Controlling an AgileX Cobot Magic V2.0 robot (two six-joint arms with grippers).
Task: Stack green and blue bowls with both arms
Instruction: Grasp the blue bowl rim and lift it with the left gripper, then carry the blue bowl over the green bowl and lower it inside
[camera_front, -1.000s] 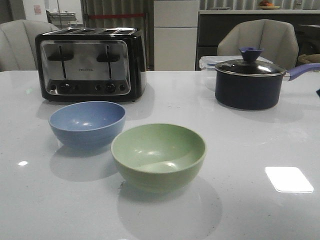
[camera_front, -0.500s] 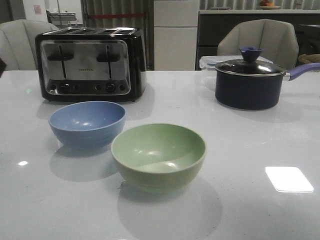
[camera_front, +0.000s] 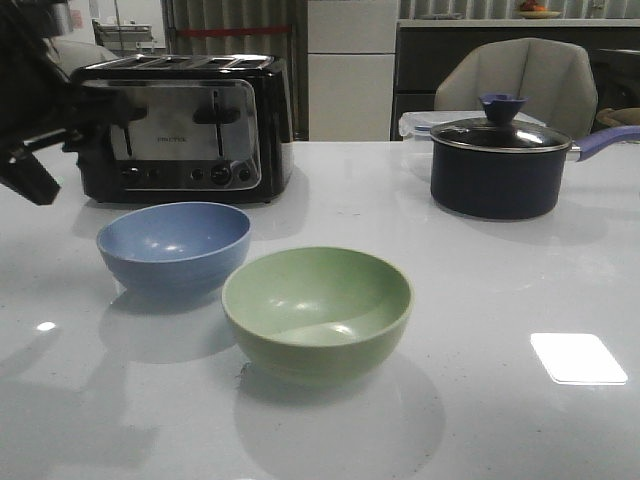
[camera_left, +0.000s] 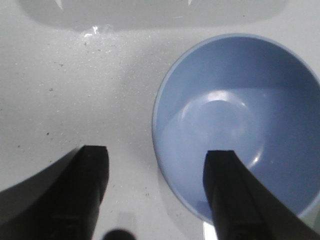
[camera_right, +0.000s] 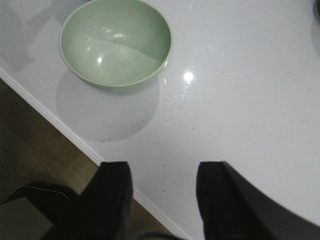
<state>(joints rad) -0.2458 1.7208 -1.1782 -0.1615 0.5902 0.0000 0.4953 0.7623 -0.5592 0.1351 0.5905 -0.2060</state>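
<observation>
My left fingers are open and hold nothing. They hang above the blue bowl, with one finger over its inside and the other over the bare surface beside it, so its rim lies between them. The blue bowl sits on the left, in front of the toaster. The green bowl is just beside it, nearer and to the right; from the front view I cannot tell if the two rims touch. My right fingers are also open and empty, over the near edge of the surface, well apart from the green bowl.

I think the step now is to take the blue bowl. To do it well, I should go straight down until the rim is deep between the fingers, then close gently on the wall so the bowl does not tip.

The toaster has a small label on its front, but it is too small for me to read.
</observation>
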